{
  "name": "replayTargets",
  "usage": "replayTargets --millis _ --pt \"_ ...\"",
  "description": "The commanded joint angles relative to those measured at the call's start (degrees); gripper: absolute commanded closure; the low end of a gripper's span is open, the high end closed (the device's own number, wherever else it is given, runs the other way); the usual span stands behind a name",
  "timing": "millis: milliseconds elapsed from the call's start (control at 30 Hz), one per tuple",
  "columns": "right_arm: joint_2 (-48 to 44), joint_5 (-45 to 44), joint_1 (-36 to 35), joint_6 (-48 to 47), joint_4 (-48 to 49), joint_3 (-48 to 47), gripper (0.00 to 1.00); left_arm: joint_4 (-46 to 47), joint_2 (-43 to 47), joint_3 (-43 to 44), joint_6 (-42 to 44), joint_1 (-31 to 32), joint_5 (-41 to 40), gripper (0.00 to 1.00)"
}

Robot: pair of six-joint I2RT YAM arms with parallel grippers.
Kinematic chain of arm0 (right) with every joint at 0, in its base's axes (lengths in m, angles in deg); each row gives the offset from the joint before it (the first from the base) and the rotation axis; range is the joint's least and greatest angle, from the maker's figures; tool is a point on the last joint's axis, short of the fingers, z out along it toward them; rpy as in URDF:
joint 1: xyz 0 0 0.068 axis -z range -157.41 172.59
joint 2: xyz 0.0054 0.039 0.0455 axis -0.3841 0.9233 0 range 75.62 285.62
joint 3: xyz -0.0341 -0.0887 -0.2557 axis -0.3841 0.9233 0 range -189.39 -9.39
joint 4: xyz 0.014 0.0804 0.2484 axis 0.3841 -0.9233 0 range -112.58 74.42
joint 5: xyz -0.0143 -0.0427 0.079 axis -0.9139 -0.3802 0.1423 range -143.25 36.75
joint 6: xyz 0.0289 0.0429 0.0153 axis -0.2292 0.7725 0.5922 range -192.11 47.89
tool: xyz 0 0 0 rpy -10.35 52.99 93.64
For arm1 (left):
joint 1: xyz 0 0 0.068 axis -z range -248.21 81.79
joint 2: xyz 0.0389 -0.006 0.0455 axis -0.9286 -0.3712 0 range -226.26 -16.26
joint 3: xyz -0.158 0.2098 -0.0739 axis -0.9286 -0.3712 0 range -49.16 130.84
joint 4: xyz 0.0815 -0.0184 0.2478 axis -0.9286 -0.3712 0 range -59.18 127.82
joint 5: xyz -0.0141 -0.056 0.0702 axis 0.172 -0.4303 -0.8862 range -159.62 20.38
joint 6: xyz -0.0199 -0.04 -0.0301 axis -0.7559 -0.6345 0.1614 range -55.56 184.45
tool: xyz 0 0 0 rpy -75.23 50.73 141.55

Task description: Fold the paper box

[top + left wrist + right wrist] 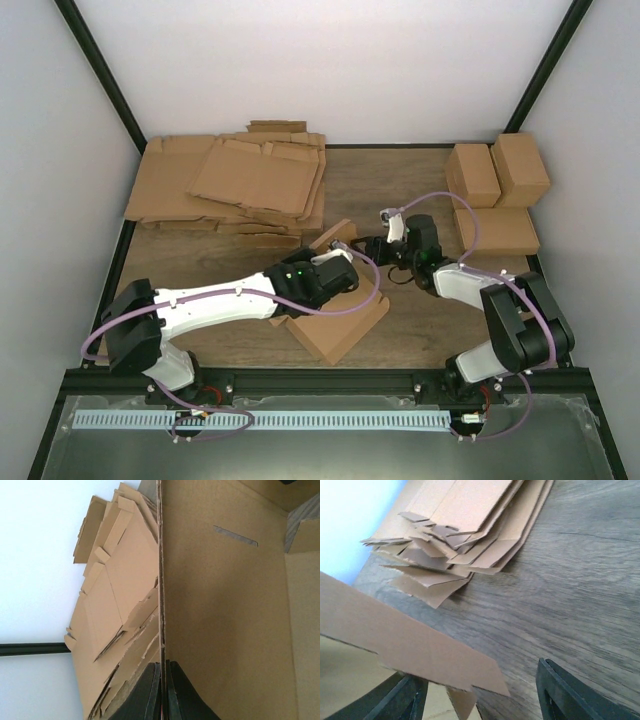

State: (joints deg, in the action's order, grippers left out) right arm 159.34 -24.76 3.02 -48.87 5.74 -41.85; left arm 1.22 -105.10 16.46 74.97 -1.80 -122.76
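The paper box [338, 322] is a half-folded brown cardboard piece lying mid-table, with one panel raised near its far end. My left gripper [345, 272] is shut on the edge of that upright panel. In the left wrist view the panel [225, 605] fills the right side and both black fingers [150, 695] pinch its thin edge at the gripper [163, 664]. My right gripper [383, 246] is open just right of the box. In the right wrist view a box flap [410, 647] pokes across its left finger, with the gripper [480, 692] empty above the wood table.
A pile of flat cardboard sheets [240, 185] lies at the back left and also shows in the left wrist view [115, 605] and the right wrist view [465, 525]. Three folded boxes [495, 175] stand at the back right. White walls surround the wooden table [400, 190].
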Motion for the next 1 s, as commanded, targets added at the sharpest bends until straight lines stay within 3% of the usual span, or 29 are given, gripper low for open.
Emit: replayTargets --millis 0,200,533,967 --pt "-0.1 5.1 0.6 -2.4 1.9 -2.0 0.36 1.0 0.8 -1.1 1.4 1.0 -0.4 0.96" --pt "-0.7 4.6 0.8 -0.5 0.5 -3.9 0.29 1.5 0.3 -1.3 2.2 1.7 -0.9 0.95" --pt "2.2 6.0 2.7 2.3 -1.8 -8.2 0.37 1.8 0.7 -1.8 2.4 2.4 -1.4 0.96" --pt "-2.8 8.1 2.9 0.3 -4.1 -6.6 0.32 2.2 -0.4 -2.1 2.8 2.6 -2.6 0.96"
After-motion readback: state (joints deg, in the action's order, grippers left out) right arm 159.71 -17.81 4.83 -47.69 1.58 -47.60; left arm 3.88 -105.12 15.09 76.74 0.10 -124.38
